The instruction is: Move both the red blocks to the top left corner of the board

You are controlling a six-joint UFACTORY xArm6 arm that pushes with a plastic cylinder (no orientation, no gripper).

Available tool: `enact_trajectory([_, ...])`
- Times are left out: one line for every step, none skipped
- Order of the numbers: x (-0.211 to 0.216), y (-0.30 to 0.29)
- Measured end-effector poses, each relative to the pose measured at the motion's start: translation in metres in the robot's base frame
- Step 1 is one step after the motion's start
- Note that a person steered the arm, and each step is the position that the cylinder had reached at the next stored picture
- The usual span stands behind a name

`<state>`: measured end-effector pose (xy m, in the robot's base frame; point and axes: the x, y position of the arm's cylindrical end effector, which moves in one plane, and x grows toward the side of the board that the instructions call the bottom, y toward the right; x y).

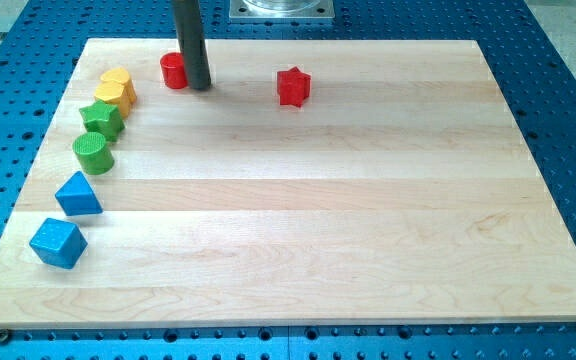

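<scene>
While your tip [199, 86] touches the red cylinder's [173, 70] right side near the board's [368, 250] top left, no claw fitted, red star [293, 87] well apart rightward.

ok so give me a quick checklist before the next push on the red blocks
1. Red cylinder block near the top left corner of the wooden board: ok, though not fully in the corner.
2. Red star-shaped block in the top left corner: not ok, it sits near the top middle.
3. My tip beside the red cylinder: ok, just on its right; contact cannot tell.
4. Tip placed to push the star left: not ok, it is left of the star.
5. Path from star to cylinder free of blocks: ok.
6. Yellow block and green star-shaped block apart from the corner spot: cannot tell, they lie close below-left of the cylinder.
</scene>
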<state>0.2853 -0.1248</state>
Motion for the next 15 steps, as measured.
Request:
enact_trajectory([-0.023, -0.004])
enact_trajectory([-0.019, -0.043])
enact_trajectory([-0.03, -0.03])
enact_trajectory([-0.045, -0.051])
enact_trajectory([-0.035, -0.072])
enact_trajectory([-0.041, -0.042])
enact_trajectory([-0.055, 0.085])
enact_trajectory([-0.056, 0.224])
enact_trajectory([0.007, 0.225])
enact_trajectory([0.004, 0.153])
enact_trajectory([-0.012, 0.05])
enact_trajectory([-0.011, 0.122])
enact_trajectory([-0.001, 0.205])
enact_trajectory([0.045, 0.167])
enact_trajectory([0.017, 0.062])
